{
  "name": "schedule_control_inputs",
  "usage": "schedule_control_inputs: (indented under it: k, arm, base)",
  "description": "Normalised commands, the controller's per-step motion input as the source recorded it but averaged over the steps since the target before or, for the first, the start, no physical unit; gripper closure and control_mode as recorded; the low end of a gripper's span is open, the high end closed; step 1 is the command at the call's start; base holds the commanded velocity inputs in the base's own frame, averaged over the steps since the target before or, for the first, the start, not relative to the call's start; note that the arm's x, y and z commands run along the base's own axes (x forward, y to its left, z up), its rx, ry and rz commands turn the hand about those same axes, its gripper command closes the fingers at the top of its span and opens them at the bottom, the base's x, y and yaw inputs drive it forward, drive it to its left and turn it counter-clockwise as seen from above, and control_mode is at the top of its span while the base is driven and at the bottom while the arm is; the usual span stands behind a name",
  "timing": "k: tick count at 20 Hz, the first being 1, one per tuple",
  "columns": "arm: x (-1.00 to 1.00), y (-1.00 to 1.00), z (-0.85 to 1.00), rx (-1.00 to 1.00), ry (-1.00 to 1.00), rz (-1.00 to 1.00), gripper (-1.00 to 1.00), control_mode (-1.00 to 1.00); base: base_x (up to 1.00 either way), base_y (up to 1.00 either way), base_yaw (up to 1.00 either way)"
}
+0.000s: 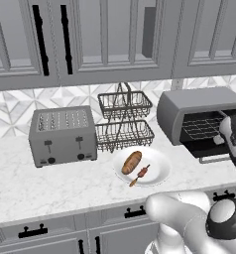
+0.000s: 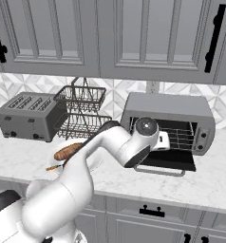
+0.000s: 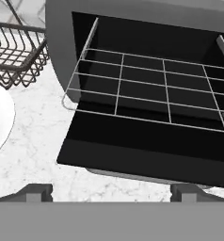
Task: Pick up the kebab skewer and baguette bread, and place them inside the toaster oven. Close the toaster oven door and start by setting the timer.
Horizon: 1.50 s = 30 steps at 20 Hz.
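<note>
Empty jaws, spread apart, hover in front of the open toaster oven (image 3: 62, 56).
The toaster oven door (image 3: 147, 150) lies folded down flat, wire rack (image 3: 142, 89) bare. On the marble bench (image 1: 50, 183), a white plate (image 1: 157, 173) holds the baguette bread (image 1: 131, 162) and the kebab skewer (image 1: 140, 174) side by side, left of the oven.
</note>
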Motion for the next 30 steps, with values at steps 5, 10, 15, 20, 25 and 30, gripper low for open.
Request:
schedule_control_inputs:
  k: [5,10,15,20,25,30]
  arm:
    - [-0.26,0.97,0.25,-0.09,0.18,0.00,-1.00,-1.00]
    - [-0.12,1.00,0.06,-0.11,0.25,0.00,-1.00,-1.00]
    - [0.03,1.00,0.00,-0.14,0.28,0.00,-1.00,-1.00]
    - [0.23,1.00,0.00,-0.05,0.20,-0.01,-1.00,-1.00]
    - [0.33,0.89,-0.16,0.11,0.12,-0.11,-1.00,-1.00]
    - [0.04,0.55,-0.53,0.24,-0.02,-0.22,-1.00,-1.00]
  base:
    - [0.00,0.00,0.00]
    - [0.00,0.00,0.00]
    - [0.00,0.00,0.00]
    - [0.00,0.00,0.00]
    - [0.00,0.00,0.00]
    - [0.00,0.00,0.00]
